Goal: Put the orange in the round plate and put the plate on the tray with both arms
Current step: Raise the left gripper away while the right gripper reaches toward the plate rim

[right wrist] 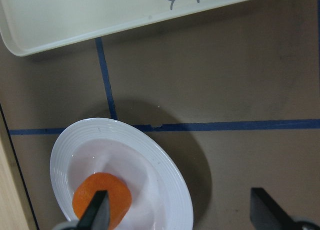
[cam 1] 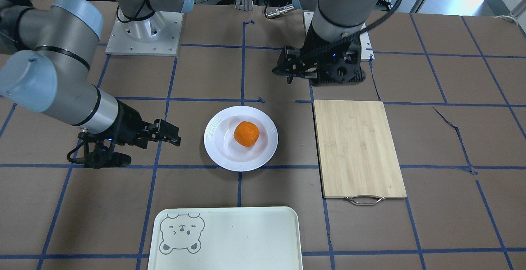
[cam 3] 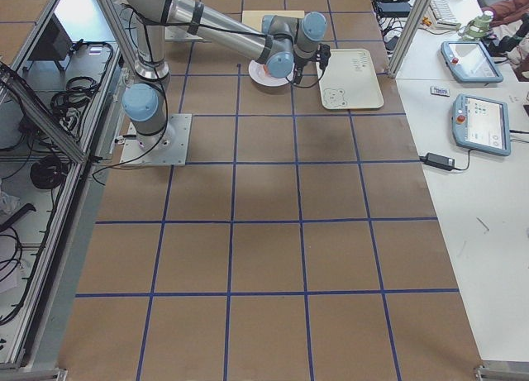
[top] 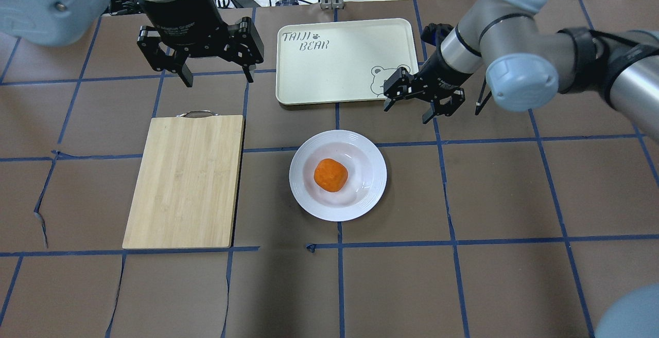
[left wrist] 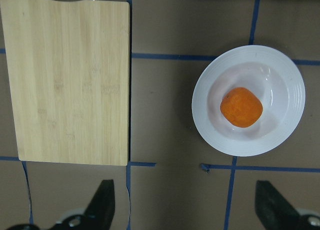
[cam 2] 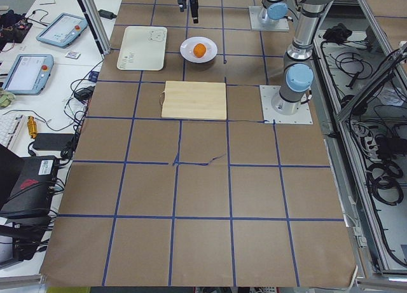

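Observation:
The orange (cam 1: 246,133) (top: 330,175) (left wrist: 241,107) (right wrist: 102,200) lies in the sunken centre of the white round plate (cam 1: 213,138) (top: 298,178) (left wrist: 205,115) (right wrist: 165,175) at mid-table. Across from the robot, the cream tray (cam 1: 246,237) (top: 334,70) (right wrist: 75,15) with its bear drawing sits bare. My right gripper (top: 406,111) (cam 1: 150,151) (right wrist: 180,210) hangs open above the table between the tray's bear corner and the plate, touching neither. High over the table near the cutting board, my left gripper (top: 219,78) (cam 1: 287,64) (left wrist: 187,205) is open wide with nothing in it.
A bamboo cutting board (cam 1: 359,148) (top: 185,181) (left wrist: 65,80) with a metal handle lies beside the plate on my left side. Blue tape lines cross the brown table. A side desk with tablets (cam 3: 475,121) runs past the tray.

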`<state>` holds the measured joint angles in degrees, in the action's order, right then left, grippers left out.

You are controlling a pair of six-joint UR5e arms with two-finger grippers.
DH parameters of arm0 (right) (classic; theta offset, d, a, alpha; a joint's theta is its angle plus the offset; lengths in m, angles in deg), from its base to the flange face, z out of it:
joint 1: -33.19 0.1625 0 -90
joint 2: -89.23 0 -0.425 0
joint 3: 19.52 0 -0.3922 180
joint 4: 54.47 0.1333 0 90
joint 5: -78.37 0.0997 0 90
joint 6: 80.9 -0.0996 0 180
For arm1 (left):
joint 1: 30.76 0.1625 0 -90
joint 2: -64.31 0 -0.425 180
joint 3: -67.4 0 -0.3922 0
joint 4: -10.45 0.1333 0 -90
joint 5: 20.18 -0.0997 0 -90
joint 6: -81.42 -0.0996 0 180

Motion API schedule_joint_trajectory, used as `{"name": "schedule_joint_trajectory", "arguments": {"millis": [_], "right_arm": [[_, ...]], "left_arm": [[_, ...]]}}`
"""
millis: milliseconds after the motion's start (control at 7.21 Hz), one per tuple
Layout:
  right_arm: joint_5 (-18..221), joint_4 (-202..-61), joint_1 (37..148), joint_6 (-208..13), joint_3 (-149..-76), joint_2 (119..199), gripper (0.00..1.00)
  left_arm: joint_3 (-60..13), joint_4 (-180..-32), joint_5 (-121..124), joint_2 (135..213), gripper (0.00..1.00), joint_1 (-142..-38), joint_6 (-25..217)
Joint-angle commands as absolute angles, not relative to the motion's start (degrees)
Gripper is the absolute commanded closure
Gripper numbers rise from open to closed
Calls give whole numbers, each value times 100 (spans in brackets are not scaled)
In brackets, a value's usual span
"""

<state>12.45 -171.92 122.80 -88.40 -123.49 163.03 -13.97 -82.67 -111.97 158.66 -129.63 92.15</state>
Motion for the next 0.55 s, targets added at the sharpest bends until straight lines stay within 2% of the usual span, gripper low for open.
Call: {"name": "schedule_joint_trajectory", "arguments": {"millis": [0, 416], "right_arm": [[1638, -18225, 12399, -9294, -13251, 16306, 0], [2078, -19437, 12434, -9426, -14087, 16253, 0]], "left_arm": [[-2310, -6728, -11379, 15504, 0, -12885, 8786], [-2015, -7847, -11151, 15291, 0, -12227, 8505]]}}
